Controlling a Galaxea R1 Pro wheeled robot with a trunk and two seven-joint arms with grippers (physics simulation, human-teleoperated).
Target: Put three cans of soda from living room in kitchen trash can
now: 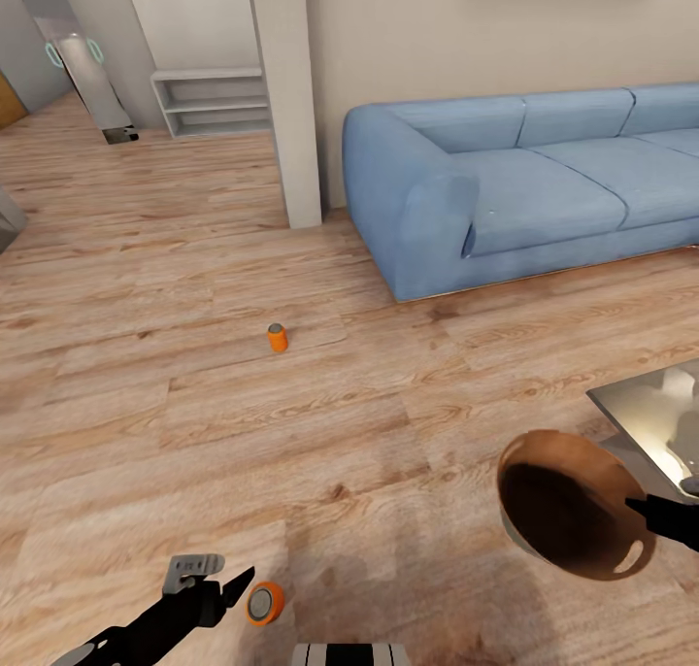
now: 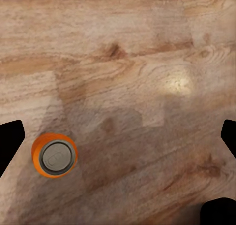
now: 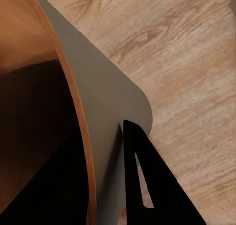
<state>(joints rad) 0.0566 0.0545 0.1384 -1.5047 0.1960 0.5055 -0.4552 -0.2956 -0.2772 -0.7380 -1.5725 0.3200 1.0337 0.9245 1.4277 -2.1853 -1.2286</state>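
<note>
Orange can (image 1: 265, 603) beside left tool (image 1: 225, 588)

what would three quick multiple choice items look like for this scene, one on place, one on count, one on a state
1. Where is the tash can?
A. on the sofa
B. held off the floor at the right gripper
C. on the shelf unit

2. How many orange soda cans show in the head view?
A. one
B. two
C. four

3. How do the left gripper jaws stand?
A. open, orange can at one fingertip
B. shut on a blue can
C. shut on the bin

Answers:
1 B, its rim sits in the right gripper's jaws.
2 B, the far orange can stands on the floor, the near orange can is by the left gripper.
3 A, the left wrist view shows fingertips wide apart.
</note>
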